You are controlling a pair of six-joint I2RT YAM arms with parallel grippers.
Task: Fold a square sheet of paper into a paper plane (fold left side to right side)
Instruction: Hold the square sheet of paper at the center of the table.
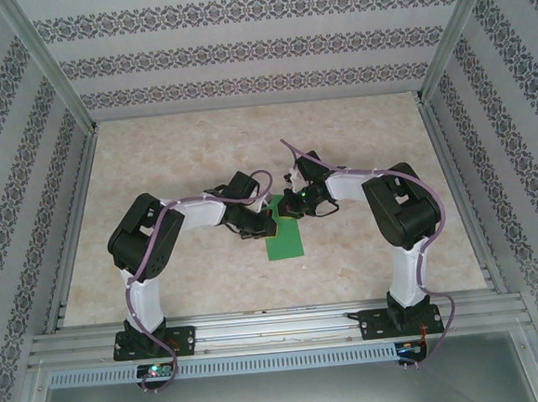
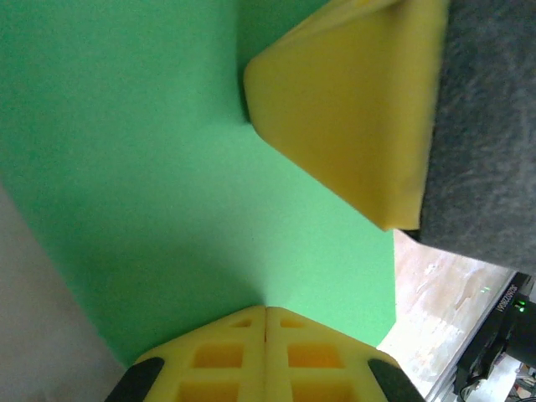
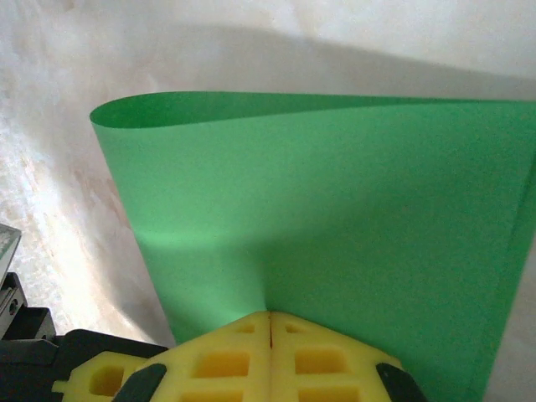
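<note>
On the pale counter (image 1: 358,147), between the arms, I find the square sheet of paper (image 3: 335,209) light, limp and curling, best held at its edges; the right claw (image 3: 270,316) pinches one edge, and the left claw (image 2: 265,314) is pressed together against the sheet.

Smooth matt green sheet of paper (image 3: 335,209) at the yellow moulded-plastic fingertips (image 3: 243,339), pale marbled tabletop (image 3: 59,209) just beyond.

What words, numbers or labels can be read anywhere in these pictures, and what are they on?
A white printed code on the black device with a green light, in the left wrist view: too small and blurred to read.
No writing on the bright green square sheet of paper.
</note>
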